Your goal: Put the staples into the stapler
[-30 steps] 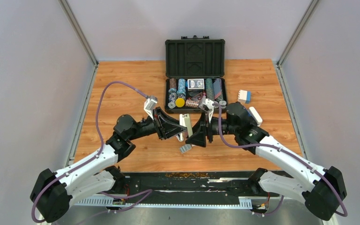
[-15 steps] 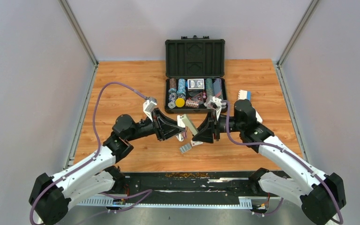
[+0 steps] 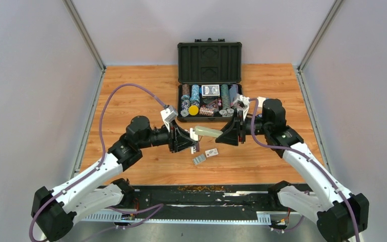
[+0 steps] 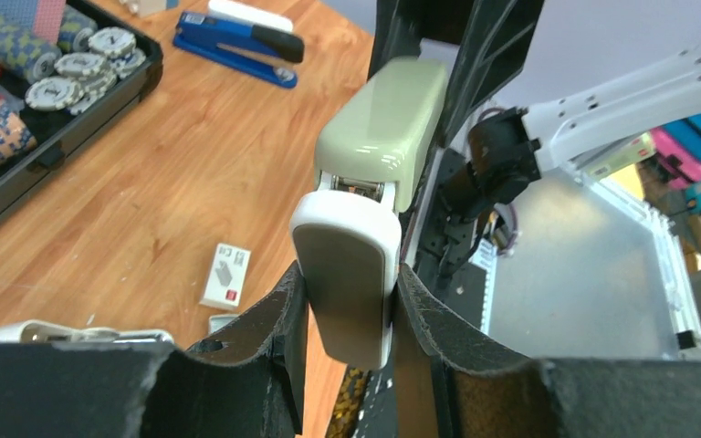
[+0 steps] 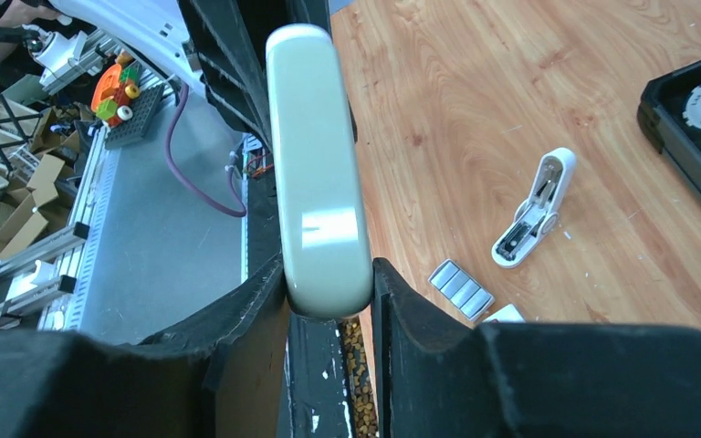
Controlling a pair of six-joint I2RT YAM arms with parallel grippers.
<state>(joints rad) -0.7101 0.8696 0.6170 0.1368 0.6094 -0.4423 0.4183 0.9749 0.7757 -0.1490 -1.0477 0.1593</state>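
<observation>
The stapler (image 3: 207, 132) hangs above the table between both grippers, lying roughly level. My left gripper (image 4: 347, 274) is shut on its white-rimmed base (image 4: 347, 283). The right gripper (image 5: 329, 274) is shut on the end of the grey-olive top (image 5: 318, 182), which reaches away from the base, with a bit of metal showing at the joint (image 4: 358, 188). The staples (image 5: 461, 287) lie as silvery strips in a small tray on the wood below, also in the top view as staples (image 3: 199, 159). Their white box sleeve (image 4: 226, 276) lies beside them.
An open black case of poker chips (image 3: 210, 96) stands just behind the grippers. A dark blue stapler (image 4: 237, 36) lies to the right of the case. A small white stapler-like tool (image 5: 534, 214) lies on the wood near the staples.
The right gripper has shut on the stapler's olive top and drawn it right and back. The stapler went from upright in the left gripper to level between both.
</observation>
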